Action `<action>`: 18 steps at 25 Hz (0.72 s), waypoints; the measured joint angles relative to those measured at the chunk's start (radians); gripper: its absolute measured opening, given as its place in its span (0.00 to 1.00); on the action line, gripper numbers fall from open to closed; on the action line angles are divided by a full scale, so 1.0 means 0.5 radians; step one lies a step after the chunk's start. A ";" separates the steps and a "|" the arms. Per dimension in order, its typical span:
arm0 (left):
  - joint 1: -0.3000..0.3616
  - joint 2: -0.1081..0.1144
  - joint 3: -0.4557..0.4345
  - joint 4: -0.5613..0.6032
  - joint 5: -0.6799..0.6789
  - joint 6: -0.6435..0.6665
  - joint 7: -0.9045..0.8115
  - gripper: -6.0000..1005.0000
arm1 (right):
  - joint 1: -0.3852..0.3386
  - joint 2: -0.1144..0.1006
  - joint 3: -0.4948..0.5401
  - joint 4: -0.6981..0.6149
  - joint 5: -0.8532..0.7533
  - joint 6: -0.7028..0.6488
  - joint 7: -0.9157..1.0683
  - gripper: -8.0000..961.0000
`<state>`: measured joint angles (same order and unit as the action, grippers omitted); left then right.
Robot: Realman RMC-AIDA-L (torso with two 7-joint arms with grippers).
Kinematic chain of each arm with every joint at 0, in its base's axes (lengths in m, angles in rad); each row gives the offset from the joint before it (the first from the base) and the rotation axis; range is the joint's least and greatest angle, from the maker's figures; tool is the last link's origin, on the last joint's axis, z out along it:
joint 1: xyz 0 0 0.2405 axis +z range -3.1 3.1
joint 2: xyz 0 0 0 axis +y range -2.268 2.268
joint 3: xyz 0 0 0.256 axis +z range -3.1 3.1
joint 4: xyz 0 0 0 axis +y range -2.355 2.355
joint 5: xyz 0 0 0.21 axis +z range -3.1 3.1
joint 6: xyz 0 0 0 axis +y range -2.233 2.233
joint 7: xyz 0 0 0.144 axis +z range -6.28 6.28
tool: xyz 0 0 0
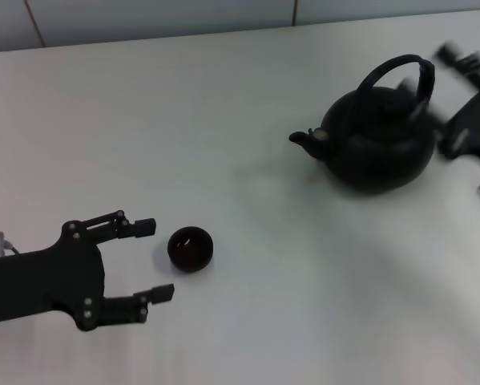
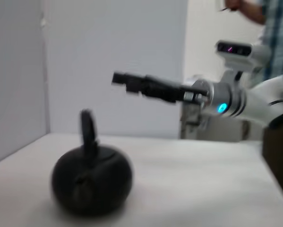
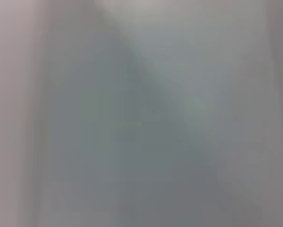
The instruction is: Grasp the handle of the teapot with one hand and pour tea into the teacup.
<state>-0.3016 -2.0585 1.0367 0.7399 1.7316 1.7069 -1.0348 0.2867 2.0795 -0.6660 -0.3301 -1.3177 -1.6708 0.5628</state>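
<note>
Head view: one teapot, one teacup, two hands.

A plain white surface carries everything, running back to a pale wall at its far edge. On it, far to the right, stands the black teapot, upright, its arched handle raised and its short spout pointing left. The small dark teacup sits near the left, well apart from the teapot.
</note>
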 joint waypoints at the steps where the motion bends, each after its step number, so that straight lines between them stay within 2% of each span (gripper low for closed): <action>1: -0.001 0.000 -0.009 0.021 -0.003 0.051 0.001 0.82 | -0.001 -0.001 -0.049 -0.050 -0.097 -0.061 0.057 0.71; 3: 0.000 0.000 -0.033 0.061 -0.004 0.117 0.001 0.82 | 0.015 -0.006 -0.191 -0.288 -0.433 -0.201 0.335 0.71; 8: 0.003 0.000 -0.090 0.077 -0.007 0.195 0.001 0.82 | 0.047 -0.004 -0.291 -0.536 -0.809 -0.356 0.583 0.71; 18: -0.014 0.000 -0.144 0.082 -0.009 0.251 -0.017 0.82 | 0.045 0.004 -0.316 -0.578 -0.932 -0.422 0.610 0.71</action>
<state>-0.3084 -2.0585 0.9648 0.7807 1.7272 1.8324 -1.0435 0.3091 2.0816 -0.8238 -0.6194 -1.7836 -1.8820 0.8677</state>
